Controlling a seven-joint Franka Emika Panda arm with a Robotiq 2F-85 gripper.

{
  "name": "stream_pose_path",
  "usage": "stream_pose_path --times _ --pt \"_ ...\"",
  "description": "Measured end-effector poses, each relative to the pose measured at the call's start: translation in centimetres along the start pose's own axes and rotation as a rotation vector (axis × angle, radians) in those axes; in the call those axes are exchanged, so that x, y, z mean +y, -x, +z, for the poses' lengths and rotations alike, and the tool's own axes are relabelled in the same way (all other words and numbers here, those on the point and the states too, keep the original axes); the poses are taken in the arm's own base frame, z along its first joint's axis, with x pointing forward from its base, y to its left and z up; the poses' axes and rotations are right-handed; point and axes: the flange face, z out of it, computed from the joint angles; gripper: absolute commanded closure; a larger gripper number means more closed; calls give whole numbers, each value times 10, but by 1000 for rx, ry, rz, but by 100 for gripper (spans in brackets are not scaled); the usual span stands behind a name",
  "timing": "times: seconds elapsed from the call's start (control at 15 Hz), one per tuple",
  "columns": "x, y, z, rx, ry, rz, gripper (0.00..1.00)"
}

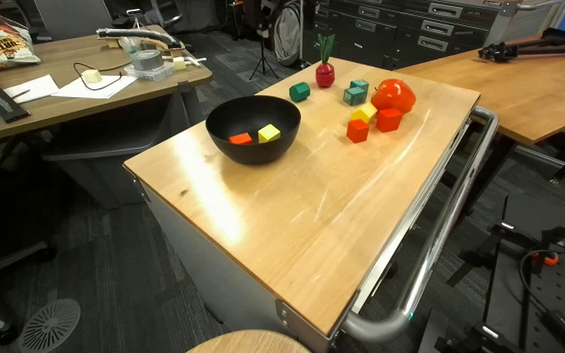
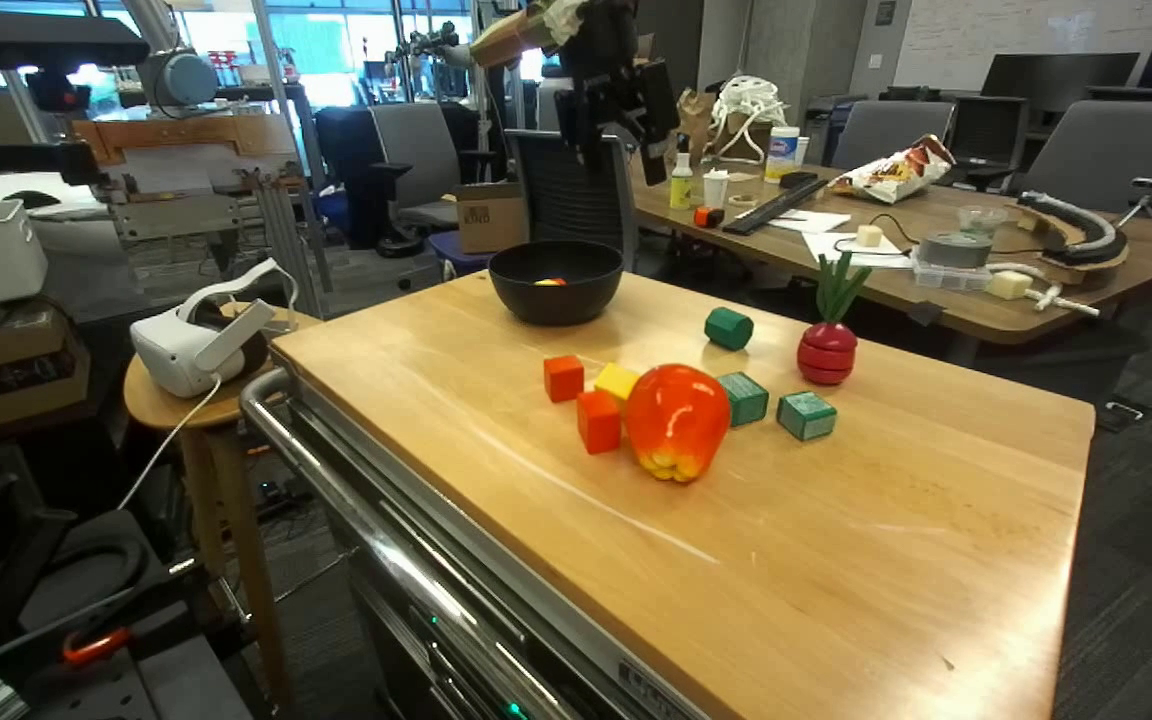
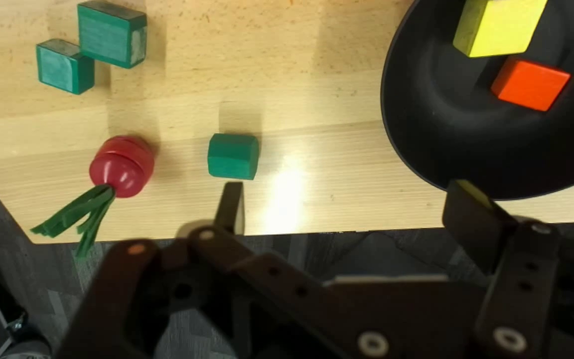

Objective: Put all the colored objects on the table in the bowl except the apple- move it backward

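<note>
Wrist view: gripper (image 3: 349,207) directed down at the table (image 3: 317,89), jaws spread wide, one of its fingers (image 3: 476,224) overlapping the rim of the bowl (image 3: 466,159) from this angle. In an exterior view it hangs above the level of the bowl, fingertips (image 2: 654,165) down; exact height over the rim cannot be told.

Bowl: round, matte black, upright on scratched pale wood. Contents: one yellow block (image 3: 503,30) and one red block (image 3: 531,85). Near the bowl lies a faceted green prism (image 3: 232,157); farther from the bowl, past the prism, stands a radish (image 3: 121,167), glossy dark red with strip-like green leaves.

Well apart from the bowl I note the apple (image 2: 678,415), shiny red-orange turning yellow at one end. Near it, outside the bowl: two more red blocks (image 2: 564,379), a second yellow block (image 2: 616,381), and two green blocks (image 2: 807,415) with pale, scuffed faces. A tubular metal rail (image 1: 383,327) runs along one edge, away from the bowl.

Well apart from the bowl, on a desk (image 1: 62,51), a bag (image 1: 5,46) carries inverted lettering; CHIPS is legible. Print on a carton (image 2: 501,235) seen behind the bowl reads KIND.
</note>
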Motion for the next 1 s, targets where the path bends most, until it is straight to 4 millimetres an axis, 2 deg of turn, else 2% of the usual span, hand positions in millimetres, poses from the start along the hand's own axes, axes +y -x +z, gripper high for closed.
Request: stream_pose_path --times 0.8,1.0 --pt "-1 1 5 -18 -2 3 0" --pt "-1 -4 8 -23 -1 155 0"
